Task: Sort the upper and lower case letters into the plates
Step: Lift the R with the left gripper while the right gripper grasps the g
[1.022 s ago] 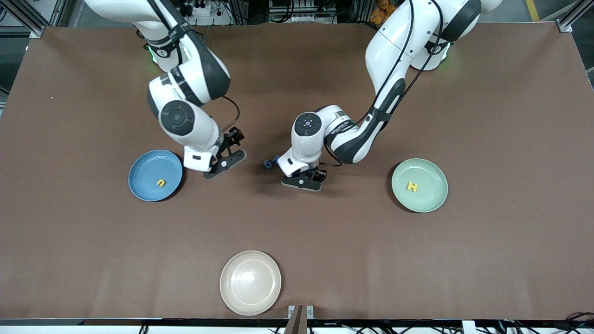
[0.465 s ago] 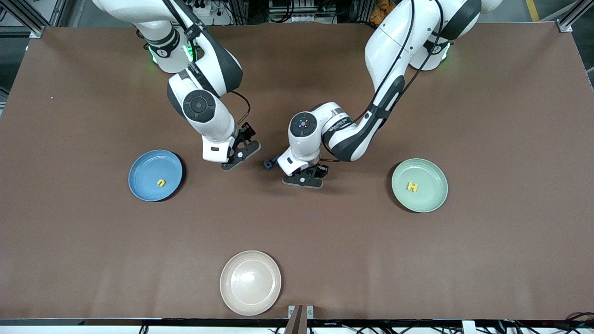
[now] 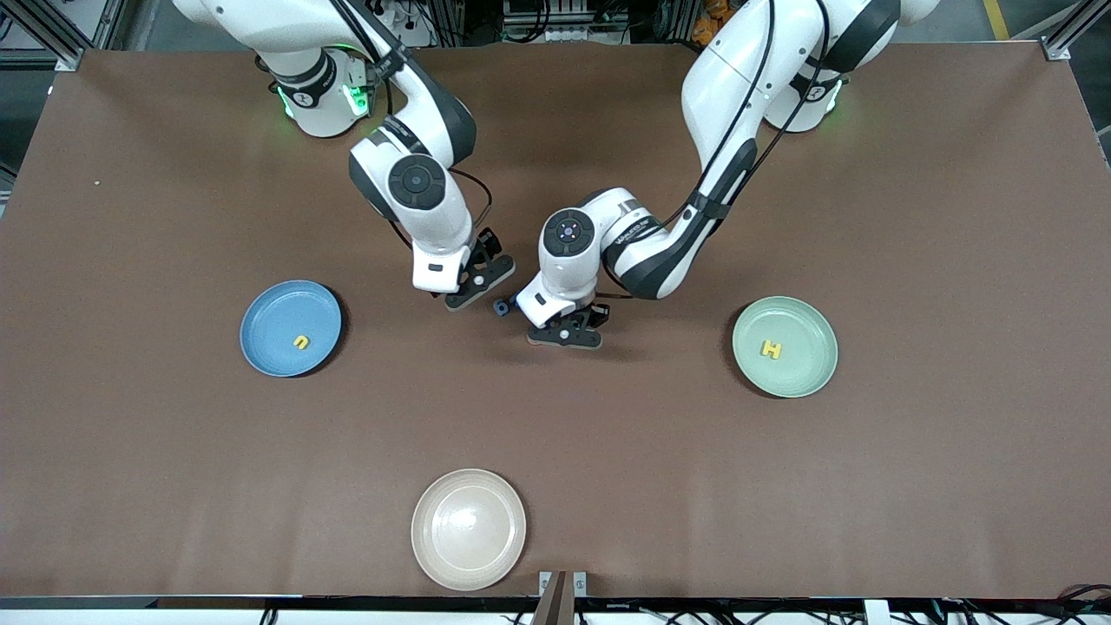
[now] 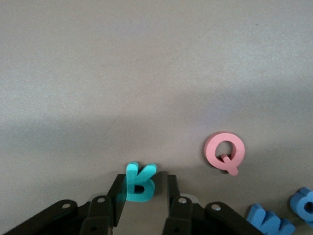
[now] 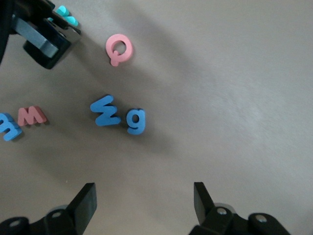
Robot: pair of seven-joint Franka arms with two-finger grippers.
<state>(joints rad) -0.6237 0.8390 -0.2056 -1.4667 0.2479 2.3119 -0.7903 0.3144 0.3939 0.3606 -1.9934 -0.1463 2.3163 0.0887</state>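
A brown surface (image 3: 911, 486) carries three plates: a cream-white plate (image 3: 469, 529) nearest the front camera, a blue plate (image 3: 291, 327) toward the right arm's end with a small yellow letter (image 3: 301, 342) on it, seemingly a lowercase n though it is tiny in the front view, and a pale green plate (image 3: 785, 346) toward the left arm's end with a yellow H (image 3: 771, 349) on it. Both arms reach to the middle of the surface, between the blue and green plates. The left claw (image 4: 143, 203) is down at the surface with its fingers (image 4: 172, 188) part open around a teal letter (image 4: 140, 181) that sits between them; it looks like a K or B. The right claw (image 5: 144, 203) hangs over the surface with its fingers (image 5: 86, 200) spread wide apart and nothing between them. Loose letters lie flat under and between the two claws: a pink Q (image 4: 224, 152) near the teal letter, a blue W (image 5: 105, 111) just beside a blue g (image 5: 135, 121), and, well apart from those, a coral M (image 5: 32, 115) beside another blue letter (image 5: 7, 126) cut off by the edge of the right wrist view.
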